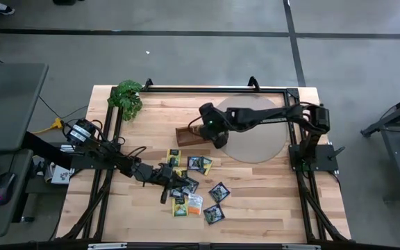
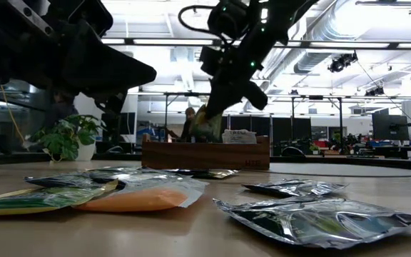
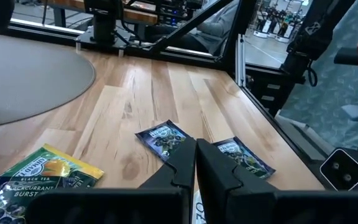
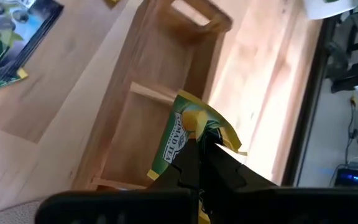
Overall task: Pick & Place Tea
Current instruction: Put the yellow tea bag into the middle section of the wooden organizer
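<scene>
The right gripper (image 4: 199,149) pinches a crinkly yellow-green tea sachet (image 4: 188,134) above the brown wooden tray (image 4: 148,93), near the bench's far edge. Shiny flat sachets (image 1: 196,187) lie toward the near edge, where the left gripper (image 3: 196,163) hovers, fingers pressed together.

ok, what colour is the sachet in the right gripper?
Yellow-green sachet, pinched in the right gripper over the tray; right wrist view shows it best.

I see the right gripper (image 4: 201,146) over the tray (image 1: 185,134), compartment below open, yellow-green sachet (image 4: 188,134) pinched. Left gripper (image 1: 167,175) sits among scattered sachets (image 1: 219,192). Plant (image 1: 127,97) crowds the far-left corner; grey mat (image 1: 259,139) bare.
</scene>
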